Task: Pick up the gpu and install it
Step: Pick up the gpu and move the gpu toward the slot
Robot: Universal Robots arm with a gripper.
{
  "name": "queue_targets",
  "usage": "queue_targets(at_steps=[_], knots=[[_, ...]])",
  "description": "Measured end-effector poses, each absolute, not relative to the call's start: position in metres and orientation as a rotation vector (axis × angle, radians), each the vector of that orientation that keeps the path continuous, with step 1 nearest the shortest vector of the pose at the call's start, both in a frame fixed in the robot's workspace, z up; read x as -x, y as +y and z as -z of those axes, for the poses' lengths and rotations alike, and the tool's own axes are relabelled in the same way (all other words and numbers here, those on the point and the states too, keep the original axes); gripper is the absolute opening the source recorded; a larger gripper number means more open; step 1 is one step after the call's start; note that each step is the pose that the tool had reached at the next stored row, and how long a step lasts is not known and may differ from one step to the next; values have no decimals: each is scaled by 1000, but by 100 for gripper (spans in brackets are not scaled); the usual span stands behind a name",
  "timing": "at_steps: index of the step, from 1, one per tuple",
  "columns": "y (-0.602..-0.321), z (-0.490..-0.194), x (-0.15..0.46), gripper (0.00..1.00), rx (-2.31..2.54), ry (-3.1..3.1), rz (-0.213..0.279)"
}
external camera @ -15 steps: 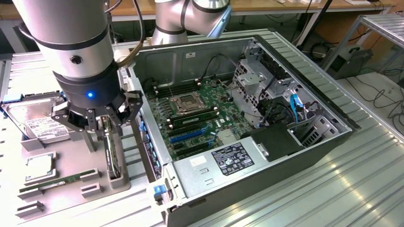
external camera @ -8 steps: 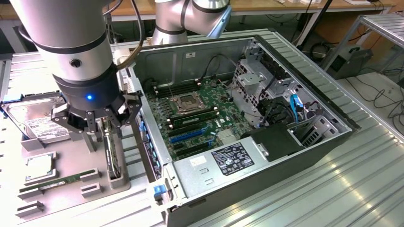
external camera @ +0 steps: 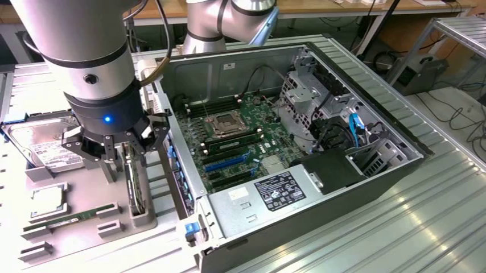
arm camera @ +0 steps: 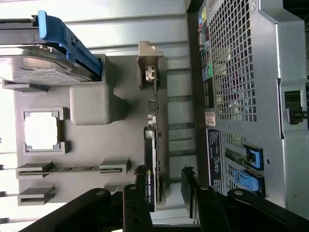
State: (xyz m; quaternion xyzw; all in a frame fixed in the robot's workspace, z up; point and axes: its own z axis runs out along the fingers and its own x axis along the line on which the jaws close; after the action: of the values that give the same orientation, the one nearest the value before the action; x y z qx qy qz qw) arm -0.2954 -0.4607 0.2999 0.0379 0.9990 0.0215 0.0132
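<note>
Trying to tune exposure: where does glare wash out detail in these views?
Wrist view: the CPU in the grey tray is blown out white, the gpu reads dark. Exterior view: bright streaks glare off the ribbed metal table.

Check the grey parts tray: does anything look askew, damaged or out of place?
Nothing stands out. The slim black gpu card stands straight on edge in its holder on the grey plastic tray, the black gripper open astride it. The silver hard drive and green RAM stick sit squarely in theirs.
</note>
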Motion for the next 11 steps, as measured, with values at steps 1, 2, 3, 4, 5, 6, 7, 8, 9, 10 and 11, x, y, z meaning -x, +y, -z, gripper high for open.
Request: queue_targets(at_steps=[1, 2, 3, 4, 5, 6, 7, 8, 9, 10, 11], knots=[[-460, -300, 296, 42, -118, 3112, -67], [-460, -299, 296, 42, -118, 3112, -67], [-459, -299, 296, 42, -118, 3112, -67], [-459, -298, 296, 42, -118, 3112, -67], [-458, -298, 296, 42, -118, 3112, -67], [-458, -297, 296, 42, -118, 3112, -67], [-457, -297, 296, 42, -118, 3112, -67], [-457, -296, 297, 42, -118, 3112, -67], [-456, -295, 297, 42, -118, 3112, -67], [-456, -295, 297, 42, -118, 3113, -67], [-455, -294, 297, 42, -118, 3113, -67]])
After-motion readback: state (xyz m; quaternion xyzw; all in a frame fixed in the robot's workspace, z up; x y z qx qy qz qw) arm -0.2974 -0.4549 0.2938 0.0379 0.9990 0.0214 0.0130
